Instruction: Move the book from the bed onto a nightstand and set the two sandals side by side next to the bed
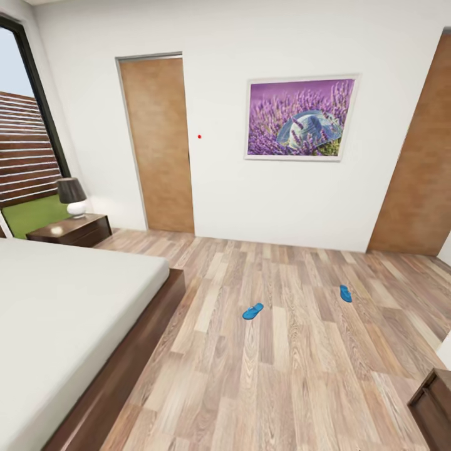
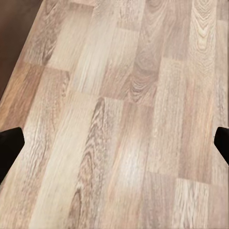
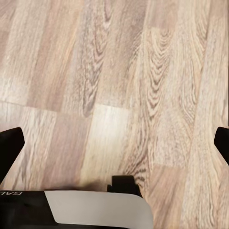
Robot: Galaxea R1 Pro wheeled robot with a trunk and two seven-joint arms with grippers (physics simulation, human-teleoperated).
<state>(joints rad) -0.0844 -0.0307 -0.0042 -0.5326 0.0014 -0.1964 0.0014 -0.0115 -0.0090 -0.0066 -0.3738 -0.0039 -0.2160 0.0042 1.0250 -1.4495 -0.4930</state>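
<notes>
Fingertips of the left gripper point(image 2: 114, 143) are seen wide apart over bare wood-plank floor point(image 2: 119, 95), nothing held. Right gripper point(image 3: 114, 143) is likewise spread wide and empty above the planks. In the head view, one blue sandal point(image 1: 253, 311) lies at 6 o'clock of centre, the other sandal point(image 1: 346, 293) at 4 o'clock, well apart. The bed point(image 1: 62, 313) is placed at 8 o'clock, the nightstand point(image 1: 72, 230) with a lamp point(image 1: 72, 196) at 9 o'clock. Book location cannot be told.
</notes>
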